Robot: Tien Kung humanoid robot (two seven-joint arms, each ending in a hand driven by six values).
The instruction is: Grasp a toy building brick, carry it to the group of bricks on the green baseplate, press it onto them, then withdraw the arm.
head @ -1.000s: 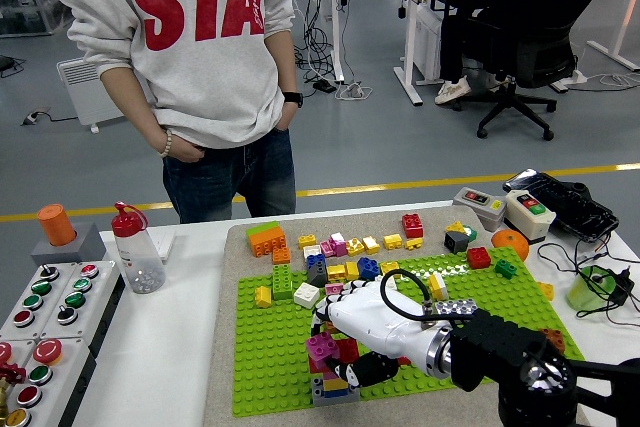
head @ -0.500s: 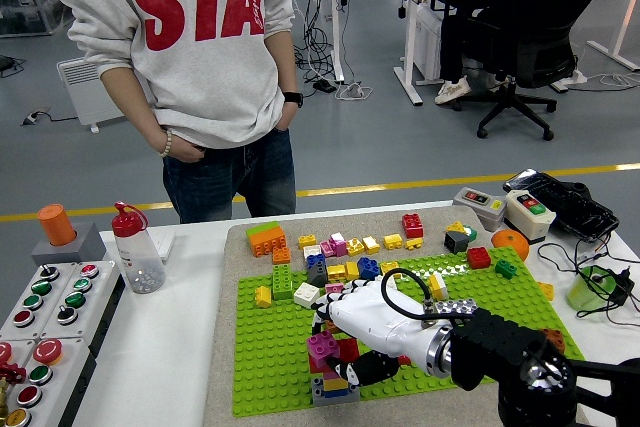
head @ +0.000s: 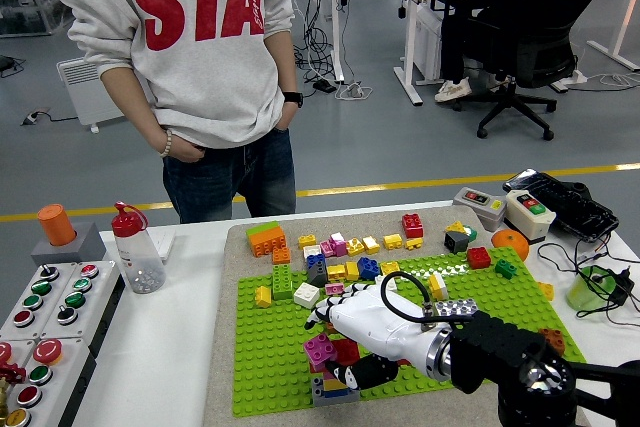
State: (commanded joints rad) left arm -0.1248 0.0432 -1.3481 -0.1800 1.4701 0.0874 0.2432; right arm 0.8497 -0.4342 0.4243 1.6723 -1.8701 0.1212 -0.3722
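Head view, going left to right: a button panel [head: 45,312] fills the lower left corner, with an orange-capped block [head: 57,228] behind it and a red-topped bottle [head: 134,248] just beside, all well apart from the work. A person [head: 195,67] stands at the far side, upper left of the frame, hands tucked at the pockets and touching nothing on the table.

At centre lies the green baseplate [head: 270,387] on a grey mat [head: 220,367]. Loose bricks [head: 350,247] are scattered along its far edge, likely kept there as stock within reach. The stack [head: 328,367] sits near the baseplate's front edge, lower centre of the frame, with a magenta brick [head: 321,349] on its left side.

The right hand [head: 365,327] comes in from the lower right and lies beside the stack, turned on its side, fingers curled about the bricks. I cannot tell whether it grips a brick or merely presses. The left arm is out of sight.

Room to withdraw looks best back toward the lower right: bare green studs lie there, while bricks crowd the far side and a cup [head: 590,289] and switch boxes [head: 505,209] sit at the right edge.
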